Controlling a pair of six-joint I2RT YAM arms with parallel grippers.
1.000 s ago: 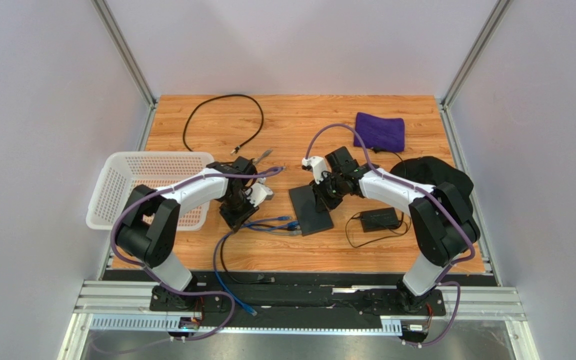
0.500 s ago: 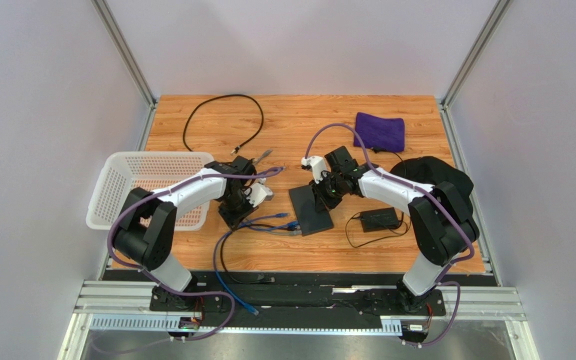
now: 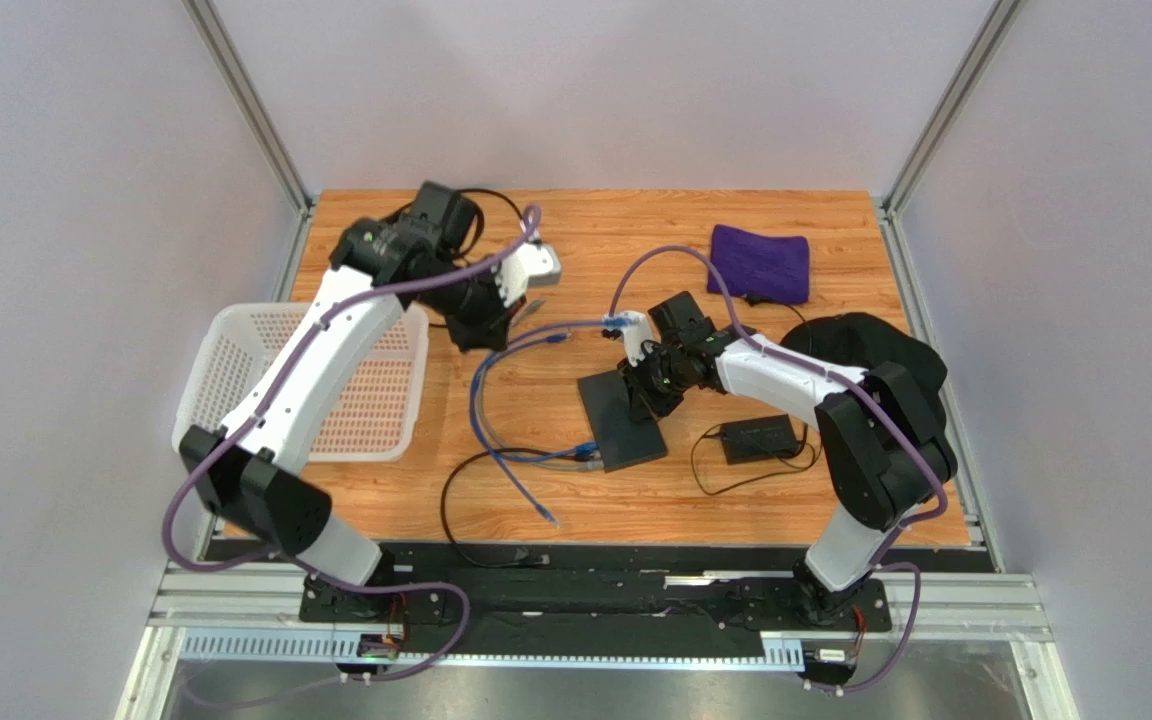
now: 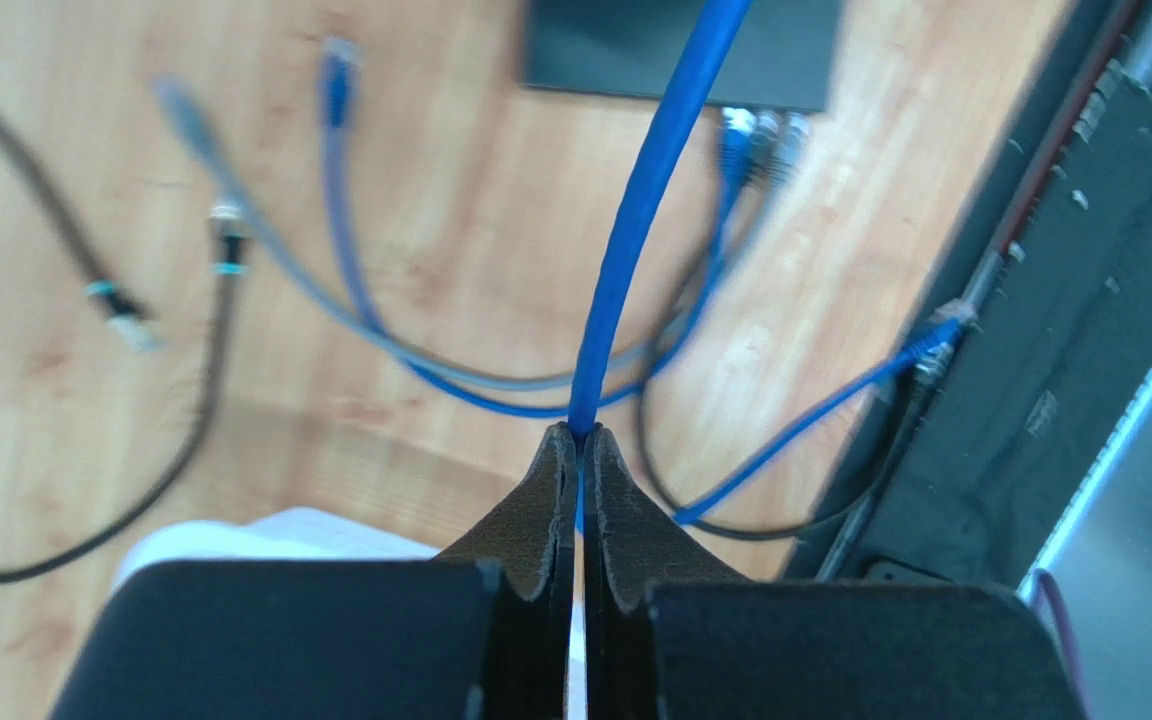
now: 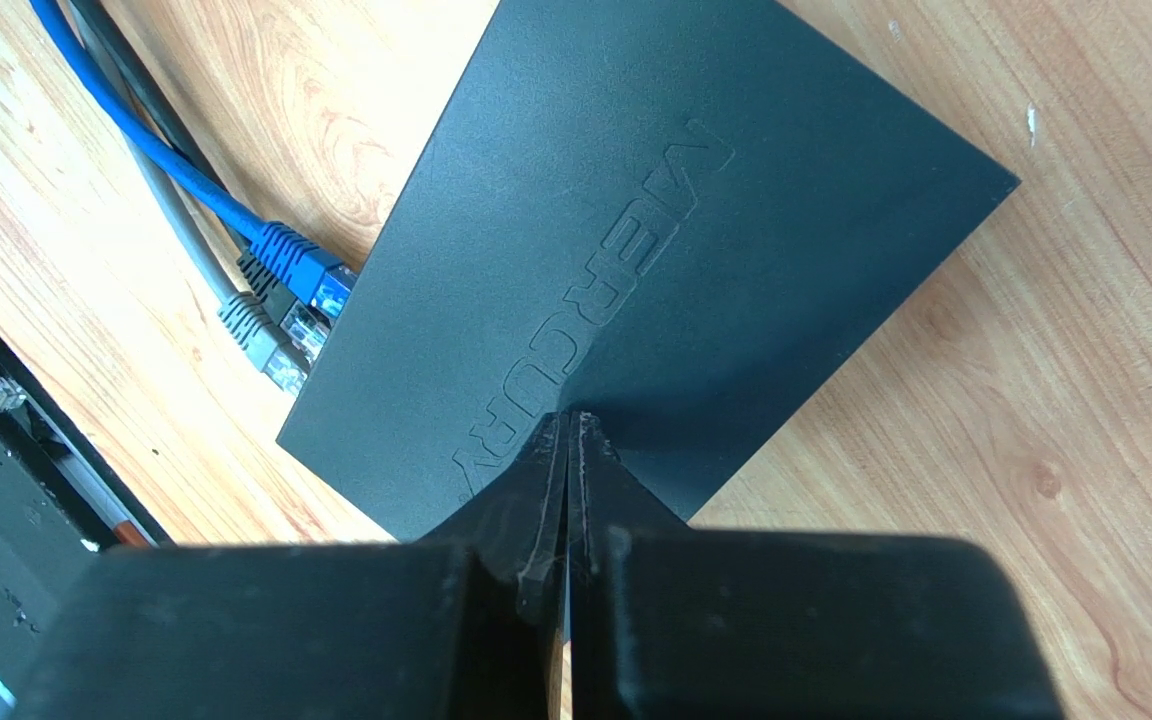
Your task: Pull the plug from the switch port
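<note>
Left gripper (image 4: 579,438) is pinched tight on the blue cable (image 4: 642,210), and the switch (image 5: 657,240) ahead sits under the closed right gripper (image 5: 570,428), so press down firmly and draw the free cable away from the ports.

The white-and-black left arm (image 3: 312,360) stood raised and stretched far forward, its black left gripper (image 4: 579,438) pinched tight on a thin blue cable (image 4: 642,210), while the bent right arm (image 3: 785,375) pointed its right gripper (image 5: 570,423) downward, fingers pressed together.

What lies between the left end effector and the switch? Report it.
The blue Ethernet cable, pinched by the left end effector, runs toward the switch, seen in the left wrist view.
</note>
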